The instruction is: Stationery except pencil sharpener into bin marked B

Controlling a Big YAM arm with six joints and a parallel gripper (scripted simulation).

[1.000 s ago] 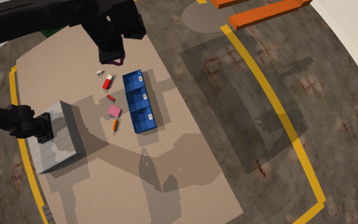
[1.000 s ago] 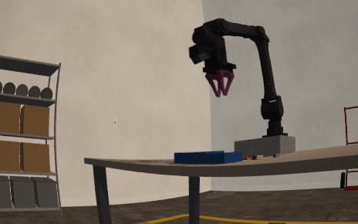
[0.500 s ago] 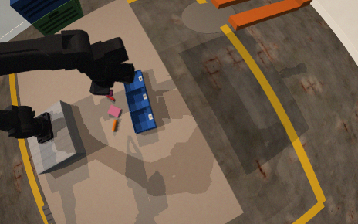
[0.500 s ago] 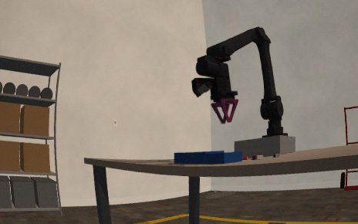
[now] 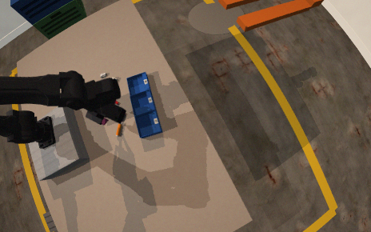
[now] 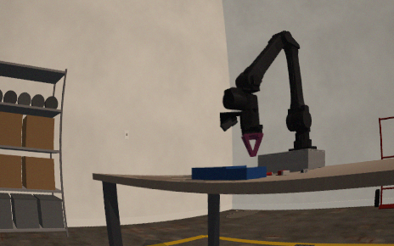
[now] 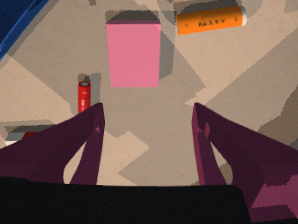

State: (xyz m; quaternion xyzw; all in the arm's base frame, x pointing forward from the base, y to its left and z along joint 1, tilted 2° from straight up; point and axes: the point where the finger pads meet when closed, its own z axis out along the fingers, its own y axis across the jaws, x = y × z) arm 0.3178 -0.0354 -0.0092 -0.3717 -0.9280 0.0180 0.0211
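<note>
My gripper [image 7: 148, 112] [image 5: 105, 121] [image 6: 252, 153] is open and empty, with its purple fingers pointing down above the table. A flat pink eraser [image 7: 133, 55] lies on the table just ahead of the fingertips; the arm hides it in the overhead view. An orange battery lies to its right. A small red stick [image 7: 84, 95] [image 5: 117, 102] lies to its left.
A small white thing [image 5: 103, 74] lies further back on the table. The grey base block [image 5: 56, 148] [image 6: 290, 159] of the arm stands near the table's edge. Blue and green crates [image 5: 48, 12] stand off the table, and a shelf [image 6: 25, 148] stands by the wall.
</note>
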